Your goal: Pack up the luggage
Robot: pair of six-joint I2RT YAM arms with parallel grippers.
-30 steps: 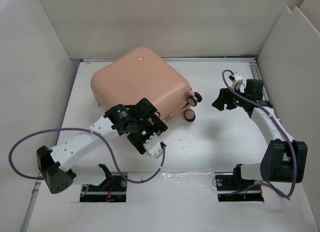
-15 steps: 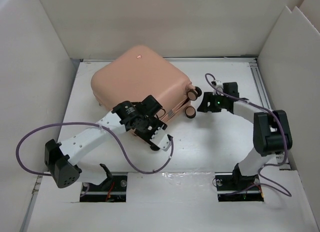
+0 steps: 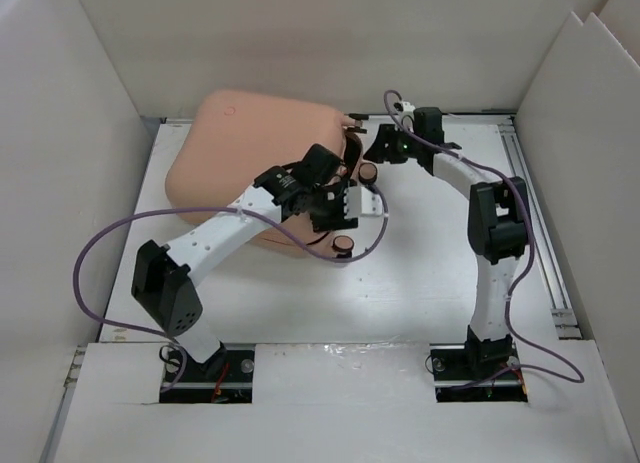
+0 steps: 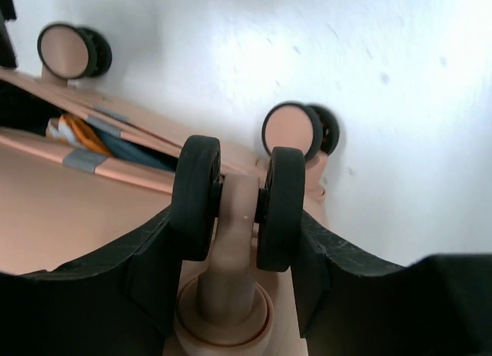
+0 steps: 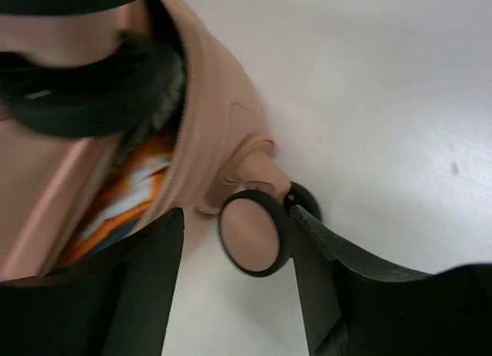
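Left gripper (image 4: 238, 225) is partly closed and clamped on a twin caster wheel (image 4: 231, 198) of the luggage (image 3: 250, 143), its black fingers (image 4: 165, 256) pressed against the outer faces of the two black tyres with the pink stem between them; seen from above, this grip sits at the case's 4 o'clock corner. That luggage is a salmon-pink hard shell with rounded corners, by far the biggest thing on the white table (image 3: 430, 283), lying toward 11 o'clock of the tabletop close to the back wall. Its two halves stand slightly ajar: a narrow seam with a dark edge shows orange, white and blue contents inside. Small casters with pink faces and black rims stick out along its right side, one of them (image 3: 343, 244) at about 5 o'clock of the shell. At the case's 2 o'clock corner the right gripper (image 5: 237, 225) stands open, its fingers straddling a single pink-faced caster (image 5: 254, 233); a gap shows on the wheel's left side, and it grips nothing
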